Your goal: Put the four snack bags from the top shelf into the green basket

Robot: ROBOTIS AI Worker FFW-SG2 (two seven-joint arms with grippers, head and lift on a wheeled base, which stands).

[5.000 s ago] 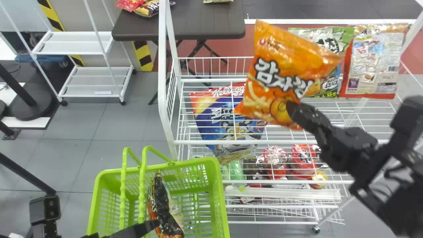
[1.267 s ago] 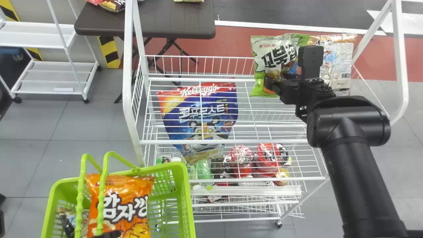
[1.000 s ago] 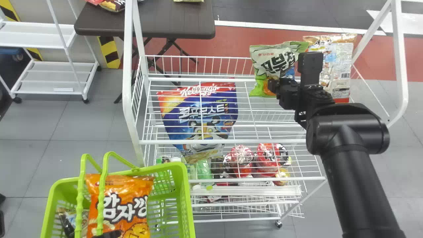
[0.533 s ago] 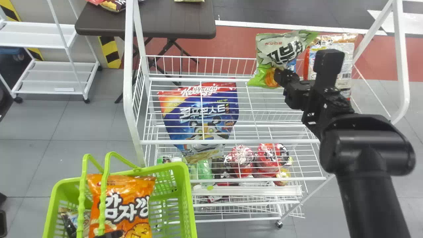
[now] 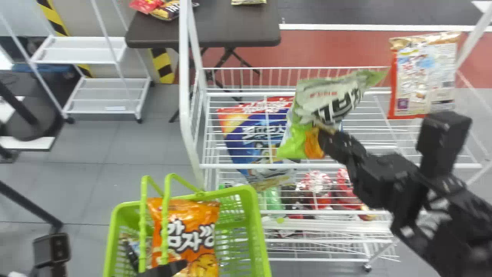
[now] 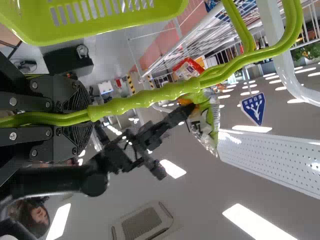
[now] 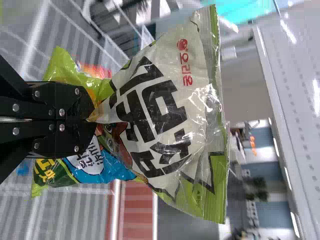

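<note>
Green bag (image 5: 326, 105): swung nearer the basket (image 5: 254, 219)
Right gripper (image 5: 326, 141): clamped on it, yep
Left gripper (image 5: 171, 267): pinched round the handles (image 5: 165, 223)

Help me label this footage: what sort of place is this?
Probably a mock shop or robot test area: a white wire rack with snack bags, a green basket, and striped hazard tape behind.

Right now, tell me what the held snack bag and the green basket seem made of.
The snack bag looks like glossy plastic film, perhaps foil-lined: it creases and glints. The green basket seems moulded plastic, smooth, with slotted walls.
</note>
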